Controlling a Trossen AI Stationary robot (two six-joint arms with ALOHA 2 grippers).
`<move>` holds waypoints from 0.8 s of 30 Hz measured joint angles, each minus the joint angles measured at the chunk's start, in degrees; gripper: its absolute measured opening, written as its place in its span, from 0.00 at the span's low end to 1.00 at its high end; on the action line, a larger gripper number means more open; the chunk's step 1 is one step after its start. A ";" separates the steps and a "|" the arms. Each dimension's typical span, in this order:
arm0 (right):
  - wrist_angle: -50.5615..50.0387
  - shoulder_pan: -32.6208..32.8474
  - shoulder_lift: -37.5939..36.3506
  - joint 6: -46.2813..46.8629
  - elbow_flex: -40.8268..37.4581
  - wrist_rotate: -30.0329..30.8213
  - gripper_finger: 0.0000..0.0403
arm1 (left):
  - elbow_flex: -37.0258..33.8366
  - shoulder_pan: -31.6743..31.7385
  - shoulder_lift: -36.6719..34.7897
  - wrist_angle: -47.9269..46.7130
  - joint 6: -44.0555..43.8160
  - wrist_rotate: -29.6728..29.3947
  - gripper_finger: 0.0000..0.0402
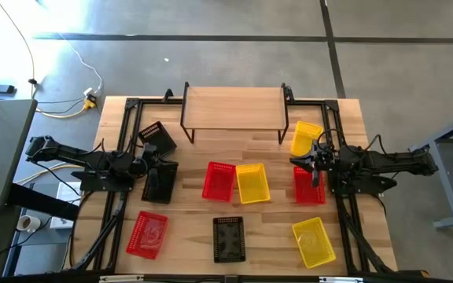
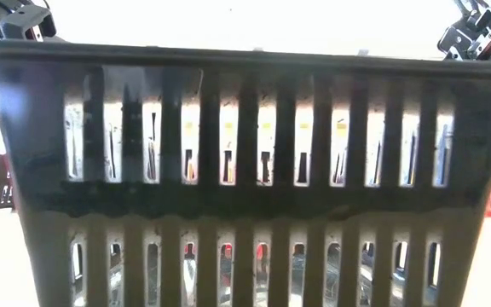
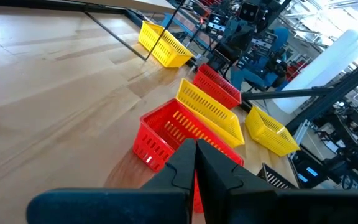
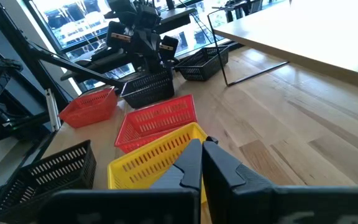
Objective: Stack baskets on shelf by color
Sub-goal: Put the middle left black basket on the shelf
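On the table, nothing is sitting on the shelf (image 1: 234, 108) yet, so the stacking is not started. Left of the shelf, the left gripper (image 1: 146, 167) is waiting with jaws closed and empty, between two black baskets (image 1: 158, 137). In front of the shelf, red baskets (image 1: 219, 180), yellow baskets (image 1: 252, 182) and one more black one are lying about. Right of the shelf, the right gripper (image 1: 311, 159) is waiting, jaws closed and empty.
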 joint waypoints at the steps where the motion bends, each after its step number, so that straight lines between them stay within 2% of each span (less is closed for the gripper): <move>1: 0.02 -0.01 0.01 0.01 0.00 0.00 0.00 | 0.00 0.01 0.01 0.00 0.00 -0.01 0.01; 5: 0.02 0.00 0.00 -0.01 -0.01 0.00 0.00 | 0.00 0.02 0.02 0.00 0.00 -0.04 0.07; 12: 0.02 0.01 -0.01 -0.01 0.00 0.00 0.00 | 0.00 0.00 0.02 0.17 3.84 -1.96 0.26; 15: 0.01 -0.01 0.01 0.00 0.00 0.00 0.00 | 0.00 0.00 0.00 1.14 -1.48 -4.96 0.32; 17: 0.00 -0.01 0.01 -0.01 0.00 0.00 0.00 | 0.00 0.02 0.02 2.21 -2.29 -5.63 0.33; 20: 0.00 -0.01 -0.01 -0.01 0.00 0.00 0.00 | 0.57 0.01 0.02 6.51 1.43 -4.20 0.34; 24: 0.00 -0.01 0.00 -0.01 0.00 0.00 0.00 | 5.96 0.00 0.04 6.53 8.66 -0.83 0.33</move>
